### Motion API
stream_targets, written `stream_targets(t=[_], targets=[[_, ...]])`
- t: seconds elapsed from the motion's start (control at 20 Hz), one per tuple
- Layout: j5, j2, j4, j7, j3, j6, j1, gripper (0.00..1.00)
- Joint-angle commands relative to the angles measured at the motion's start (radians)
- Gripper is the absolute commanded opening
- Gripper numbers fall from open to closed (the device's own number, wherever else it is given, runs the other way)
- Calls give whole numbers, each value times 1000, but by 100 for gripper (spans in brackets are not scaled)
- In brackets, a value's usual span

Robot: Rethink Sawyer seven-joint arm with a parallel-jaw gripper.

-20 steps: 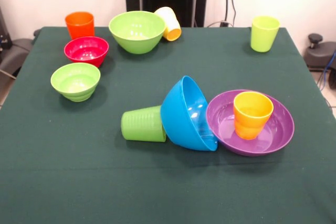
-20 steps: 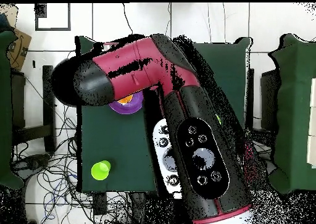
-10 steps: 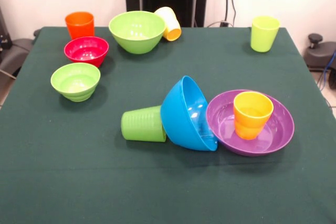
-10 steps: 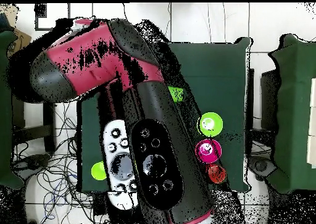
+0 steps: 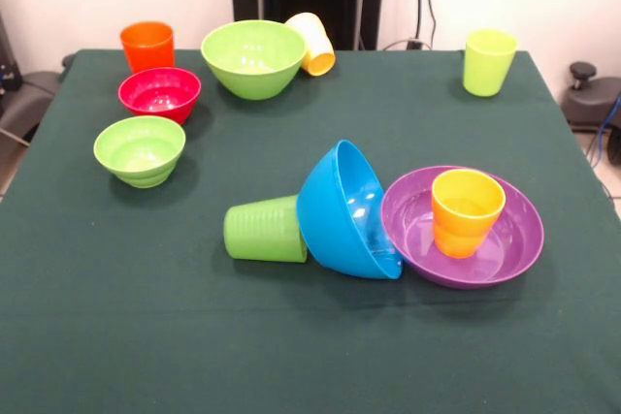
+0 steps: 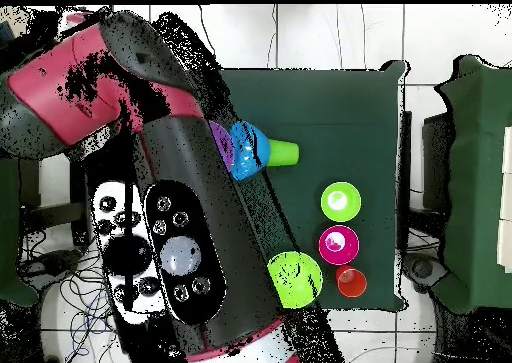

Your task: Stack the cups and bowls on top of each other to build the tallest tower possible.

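Note:
No gripper shows in either view; only the red and black arm (image 6: 150, 179) fills the left of the overhead view. A ribbed green cup (image 5: 264, 230) lies on its side against a tilted blue bowl (image 5: 347, 212), which leans on the rim of the wide purple bowl (image 5: 519, 230). An orange-yellow cup (image 5: 466, 210) stands upright inside the purple bowl. At the far left stand an orange cup (image 5: 147, 44), a red bowl (image 5: 159, 94) and a small lime bowl (image 5: 140, 149). A large lime bowl (image 5: 253, 57) has a pale yellow cup (image 5: 312, 43) tipped beside it.
A yellow-green cup (image 5: 488, 61) stands alone near the far right corner of the dark green table (image 5: 291, 336). From above, the arm hides most of the purple bowl (image 6: 220, 137); the blue bowl (image 6: 245, 149) and green cup (image 6: 285, 153) show beside it.
The gripper tips at the front view's top right edge have gone. In the overhead view the arm has swung left, uncovering the bowls and cups. Nothing on the table has moved.

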Motion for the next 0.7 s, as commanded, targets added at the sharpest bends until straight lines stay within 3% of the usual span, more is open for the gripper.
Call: stream_targets(t=[0.05,0.7], targets=[[-16,139,36,-116,-7,167,-79,100],[-39,154,93,-224,59,63,-160,100]])
